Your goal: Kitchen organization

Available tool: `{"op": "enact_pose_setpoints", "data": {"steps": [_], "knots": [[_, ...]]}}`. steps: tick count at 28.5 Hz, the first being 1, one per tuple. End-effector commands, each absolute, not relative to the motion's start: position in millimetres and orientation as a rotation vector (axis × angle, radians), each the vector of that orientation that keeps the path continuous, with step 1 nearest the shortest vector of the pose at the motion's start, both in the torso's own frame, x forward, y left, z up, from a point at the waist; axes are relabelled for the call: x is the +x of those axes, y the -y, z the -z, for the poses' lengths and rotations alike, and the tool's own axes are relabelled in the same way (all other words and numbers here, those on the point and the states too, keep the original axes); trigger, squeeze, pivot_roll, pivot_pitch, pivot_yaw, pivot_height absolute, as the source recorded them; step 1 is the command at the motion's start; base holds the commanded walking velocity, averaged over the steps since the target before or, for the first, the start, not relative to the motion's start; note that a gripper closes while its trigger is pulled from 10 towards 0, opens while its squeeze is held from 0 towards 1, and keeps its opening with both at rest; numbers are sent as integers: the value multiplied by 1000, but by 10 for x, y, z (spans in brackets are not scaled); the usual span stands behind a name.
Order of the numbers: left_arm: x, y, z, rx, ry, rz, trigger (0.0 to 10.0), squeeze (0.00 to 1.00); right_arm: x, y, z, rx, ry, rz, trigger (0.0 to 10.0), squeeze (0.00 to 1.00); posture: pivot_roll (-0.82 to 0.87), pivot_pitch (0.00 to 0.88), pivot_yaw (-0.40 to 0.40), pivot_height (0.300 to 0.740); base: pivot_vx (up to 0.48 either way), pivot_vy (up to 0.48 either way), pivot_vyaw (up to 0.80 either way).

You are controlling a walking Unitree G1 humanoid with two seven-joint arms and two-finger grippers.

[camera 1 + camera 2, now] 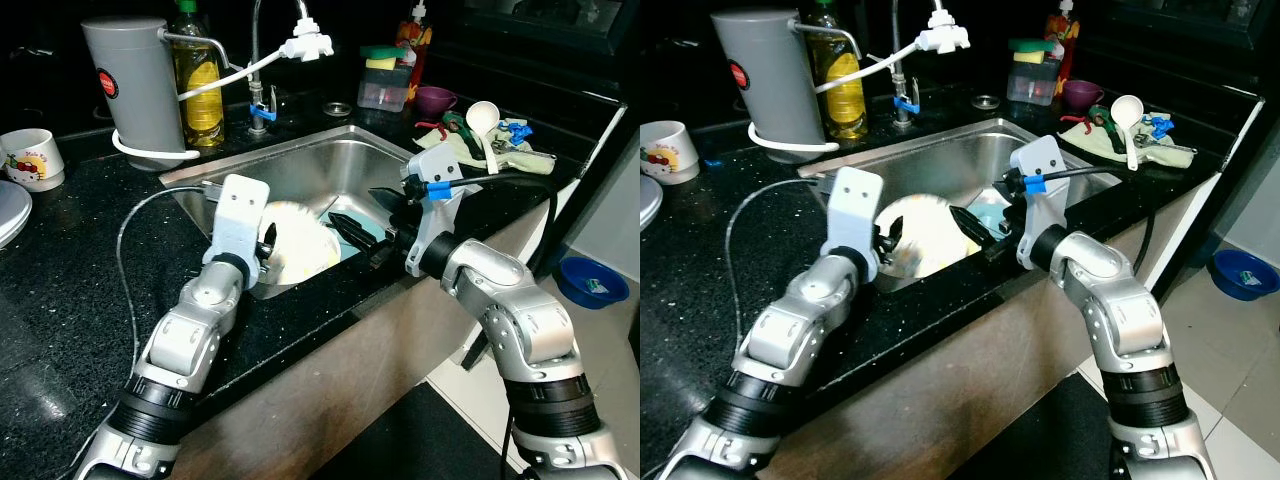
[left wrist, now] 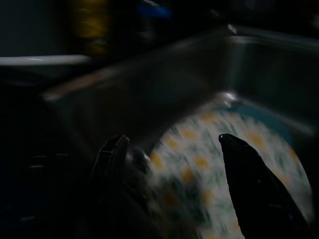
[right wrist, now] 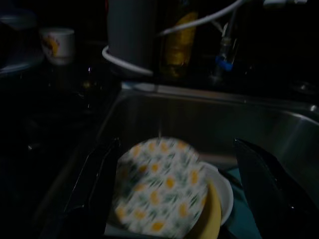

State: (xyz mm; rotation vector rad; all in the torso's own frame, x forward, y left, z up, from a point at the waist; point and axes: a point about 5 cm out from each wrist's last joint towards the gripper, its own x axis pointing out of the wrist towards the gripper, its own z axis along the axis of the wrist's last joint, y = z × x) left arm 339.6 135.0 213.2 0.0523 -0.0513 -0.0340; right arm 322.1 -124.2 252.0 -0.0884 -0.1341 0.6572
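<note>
Legibly, no brand text can be read anywhere; the grey cylindrical canister (image 1: 133, 82) carries a round red label whose writing is too small to make out, and the white mug (image 1: 30, 157) on the far left shows a printed cartoon pattern with red lettering that cannot be deciphered.

Left gripper (image 2: 172, 144): fingers spread apart, straddling the upper rim of the patterned plate (image 3: 159, 186). In the left wrist view, one black finger (image 2: 112, 159) lies close against the plate's edge and the other sits over its face; actual contact cannot be confirmed because of blur.

Right gripper (image 3: 174, 164): fingers wide apart, positioned above the sink basin and pointing at the plate from the opposite side, holding nothing.

The patterned plate is round, white with yellow and green floral spots, and stands tilted on edge inside the stainless steel sink (image 1: 330, 160), leaning on a white bowl (image 3: 224, 191) with something yellow beside it. A teal surface lies under these items.

The counter (image 1: 70, 270) is glossy black speckled stone. A yellow oil bottle (image 1: 197, 85) stands just beside the canister, behind the sink. A chrome faucet (image 1: 262, 60) carries a white plastic fitting and hose. To the right of the sink are a clear container with sponges (image 1: 385, 75), a purple cup (image 1: 436, 99) and a white ladle (image 1: 483, 120) on a cloth.
</note>
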Motion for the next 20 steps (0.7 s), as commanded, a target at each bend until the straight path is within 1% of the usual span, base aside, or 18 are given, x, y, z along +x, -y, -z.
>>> {"op": "enact_pose_setpoints", "data": {"steps": [1, 5, 9, 11, 15, 17, 18, 20], "knots": [[3357, -1408, -2175, 22, 90, 6, 10000, 0, 3240, 1250, -2541, -79, 154, -634, 10000, 0, -35, 0, -49, 740, 0, 0, 0], [3240, -1512, -2294, -6, 179, -19, 10000, 0, 3245, 1203, -2536, -98, 167, -625, 10000, 0, -26, 0, -57, 740, 0, 0, 0], [3157, -1581, -2327, 21, 200, -41, 10000, 0, 3249, 1155, -2519, -103, 173, -633, 10000, 0, -16, 0, -65, 740, 0, 0, 0], [3093, -1617, -2321, 37, 207, -52, 10000, 0, 3256, 1099, -2497, -79, 198, -641, 10000, 0, -7, 0, -71, 740, -279, 0, 0], [3051, -1607, -2294, 50, 202, -48, 10000, 0, 3254, 1059, -2459, -22, 199, -646, 10000, 0, -5, 0, -73, 740, -284, 0, 0], [3029, -1588, -2285, 58, 202, -40, 10000, 0, 3251, 1039, -2439, 68, 192, -649, 10000, 0, -5, 0, -72, 740, -281, 0, 0], [3029, -1588, -2285, 58, 202, -40, 10000, 0, 3251, 1039, -2439, 68, 192, -649, 10000, 0, -5, 0, -72, 740, -281, 0, 0], [2998, -1558, -2279, 68, 205, -29, 10000, 0, 3225, 1018, -2412, 160, 193, -658, 10000, 0, -6, 0, -68, 740, -285, 0, 0]]}}
